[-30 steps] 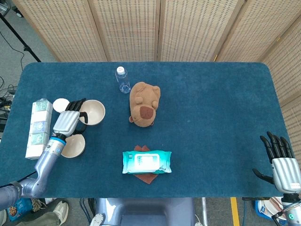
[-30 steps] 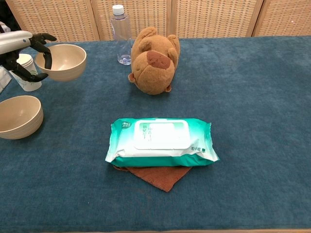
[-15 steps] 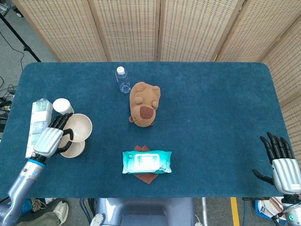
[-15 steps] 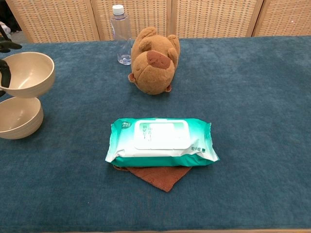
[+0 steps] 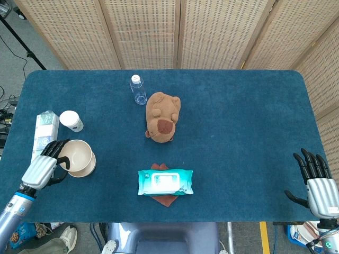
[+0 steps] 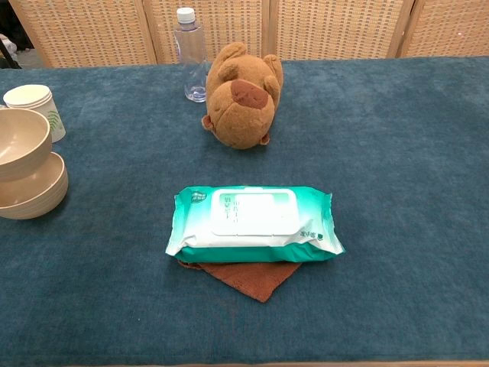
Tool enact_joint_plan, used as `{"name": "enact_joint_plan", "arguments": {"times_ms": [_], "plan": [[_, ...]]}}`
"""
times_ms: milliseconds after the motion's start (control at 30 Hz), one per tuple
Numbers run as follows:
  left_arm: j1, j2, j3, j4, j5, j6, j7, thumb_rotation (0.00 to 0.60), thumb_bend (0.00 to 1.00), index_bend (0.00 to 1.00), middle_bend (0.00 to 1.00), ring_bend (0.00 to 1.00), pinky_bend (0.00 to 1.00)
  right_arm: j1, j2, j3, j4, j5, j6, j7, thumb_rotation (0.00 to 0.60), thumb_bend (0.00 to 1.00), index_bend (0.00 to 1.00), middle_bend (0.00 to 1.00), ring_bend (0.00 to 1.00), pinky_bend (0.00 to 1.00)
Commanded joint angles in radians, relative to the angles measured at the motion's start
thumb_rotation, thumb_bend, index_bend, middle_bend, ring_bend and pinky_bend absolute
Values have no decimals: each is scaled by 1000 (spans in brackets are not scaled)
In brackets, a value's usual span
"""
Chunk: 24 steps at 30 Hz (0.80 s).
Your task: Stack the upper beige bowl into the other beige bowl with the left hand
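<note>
One beige bowl [image 5: 74, 153] hangs tilted just over the other beige bowl [image 5: 86, 167] at the table's left side. My left hand [image 5: 42, 168] grips the upper bowl by its left rim. The chest view shows the upper bowl [image 6: 20, 143] nested into the top of the lower bowl [image 6: 37, 195]; whether they touch I cannot tell, and the left hand is out of that frame. My right hand [image 5: 319, 185] rests off the table's near right corner with fingers spread, holding nothing.
A white paper cup [image 5: 71, 120] and a tissue pack [image 5: 44, 132] stand just behind the bowls. A water bottle [image 5: 138, 89] and a brown plush toy [image 5: 163, 116] sit mid-table. A wet-wipes pack [image 5: 165, 181] lies on a brown cloth [image 6: 252, 279] near the front edge.
My left hand carried the upper bowl toward the near left, from beside the paper cup to over the other bowl. The right hand stayed still.
</note>
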Motion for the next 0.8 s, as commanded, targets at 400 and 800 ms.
{"name": "enact_joint_plan", "arguments": {"times_ms": [400, 800], "plan": [[-14, -60, -3, 66, 11, -64, -21, 600, 456, 680, 0, 0, 0, 0, 0, -2, -3, 3, -9, 6, 600, 0, 0, 0, 0, 0], [-4, -33, 8, 54, -3, -107, -2, 600, 426, 426, 0, 0, 0, 0, 5, -10, -15, -2, -20, 18, 600, 0, 0, 0, 0, 0]]}}
